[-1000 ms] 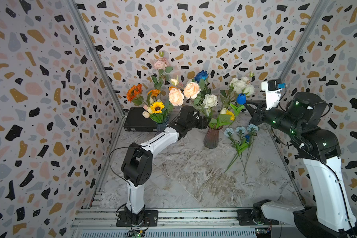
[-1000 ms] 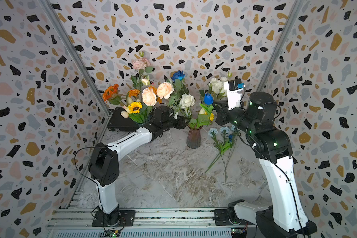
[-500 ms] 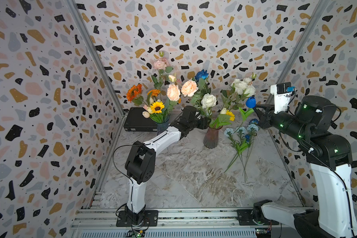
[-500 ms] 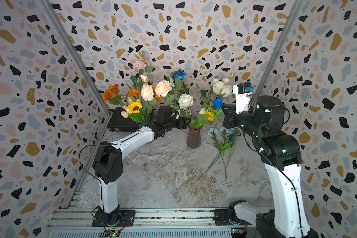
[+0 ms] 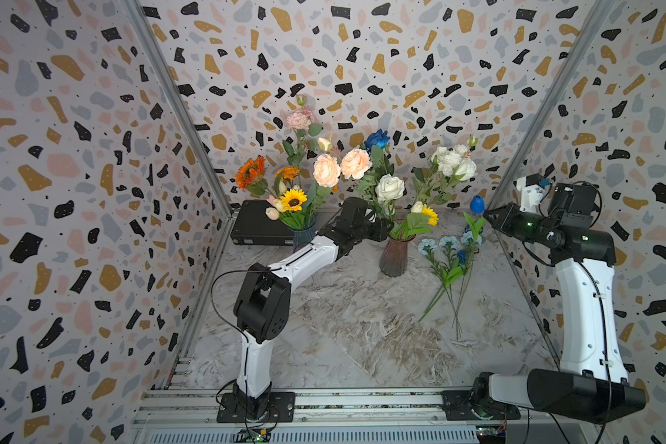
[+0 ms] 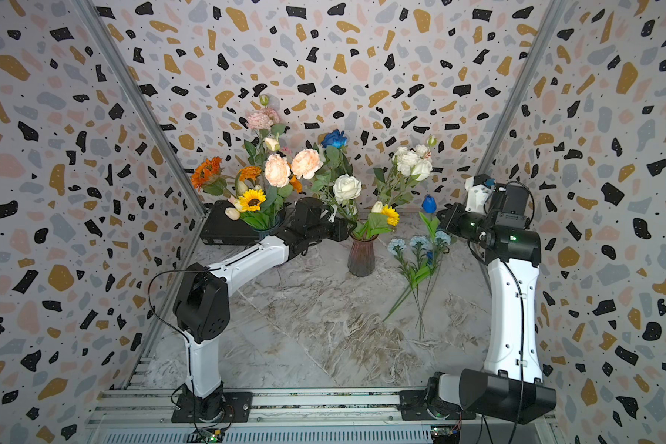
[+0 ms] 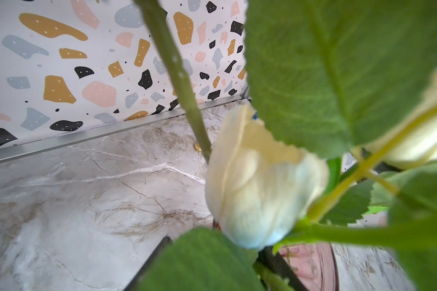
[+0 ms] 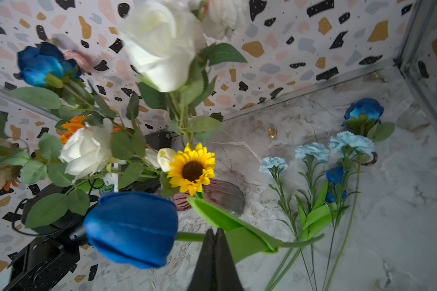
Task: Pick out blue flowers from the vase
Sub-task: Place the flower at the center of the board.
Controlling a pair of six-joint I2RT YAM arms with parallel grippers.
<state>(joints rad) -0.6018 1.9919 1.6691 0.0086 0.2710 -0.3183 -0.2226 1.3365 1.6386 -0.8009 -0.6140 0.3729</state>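
Observation:
A ribbed purple-brown vase holds white roses, a small sunflower and a deep blue rose. My right gripper is shut on the green stem of a blue tulip, held in the air right of the vase. Blue flowers, pale pom-poms and a dark rose, lie on the table below it. My left gripper is pushed in among the vase's stems just above the rim. Its jaws stand apart, with a leaf and a cream bud in front.
A second vase with sunflowers and peach roses stands left of the left arm. Behind it a black box lies against the back wall. Another blue rose lies near the back right corner. Terrazzo walls close three sides.
My right gripper has carried the blue tulip rightward and lower, away from the vase's bouquet. The left gripper has stayed among the vase's stems.

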